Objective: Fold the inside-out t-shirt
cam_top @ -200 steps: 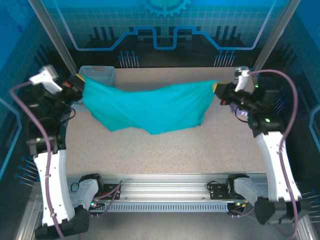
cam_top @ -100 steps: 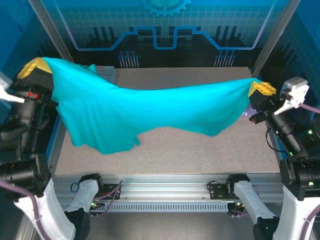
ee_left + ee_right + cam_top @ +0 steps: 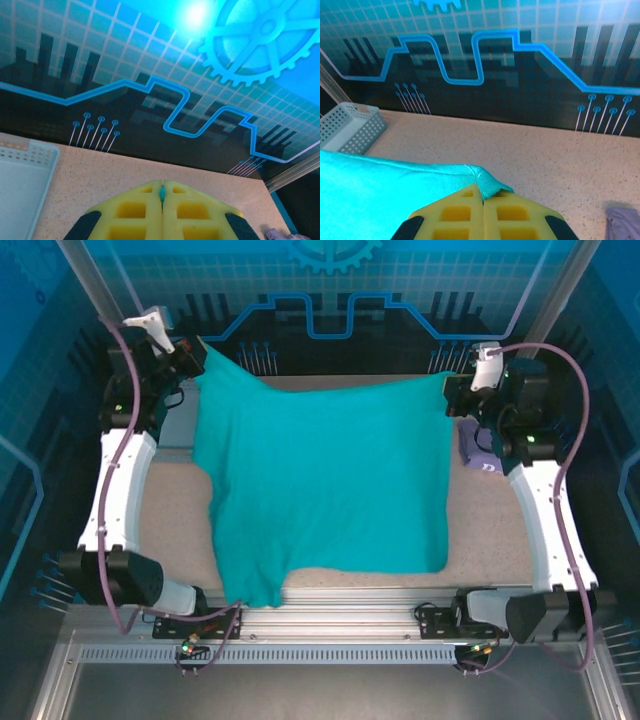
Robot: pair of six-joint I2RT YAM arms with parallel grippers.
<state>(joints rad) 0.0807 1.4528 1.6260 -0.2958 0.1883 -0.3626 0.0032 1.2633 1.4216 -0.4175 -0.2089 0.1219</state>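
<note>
Speckled beige table, backed by a blue backdrop of grid lines, circuit traces and a gear. A soft teal t-shirt is held up, spread out above the table. The yellow, square-pocketed left fingers and right fingers are clamped on its far corners. A white perforated basket sits at the far left corner; a lavender garment lies by the right edge.

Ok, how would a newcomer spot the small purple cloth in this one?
Start at the speckled beige table, then look to its far-right corner. A crumpled lavender-purple cloth lies there, right of the wide teal-green cloth t-shirt held up above the tabletop. It is the only purple thing, and far smaller.
</note>
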